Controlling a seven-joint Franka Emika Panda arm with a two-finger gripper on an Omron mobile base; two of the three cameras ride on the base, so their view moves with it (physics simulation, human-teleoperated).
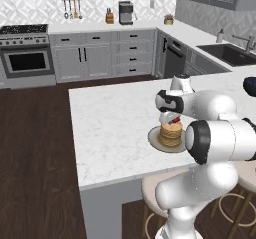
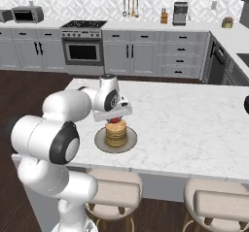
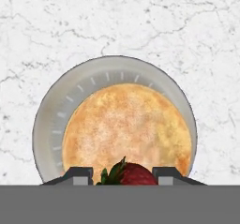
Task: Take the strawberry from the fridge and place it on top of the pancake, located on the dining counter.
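Strawberry [image 3: 133, 176], small, soft and likely bruisable, sits pinched at its sides in our closed hand [image 3: 123, 174], just above the pancake [image 3: 126, 131].

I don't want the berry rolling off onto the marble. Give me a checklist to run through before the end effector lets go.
1. Strawberry held between the fingers of the end effector: ok.
2. End effector above the pancake stack, not the bare counter: ok.
3. Berry centred over the stack: ok.
4. Berry touching the top pancake: cannot tell.
5. Plate fully on the dining counter, away from its edge: ok.
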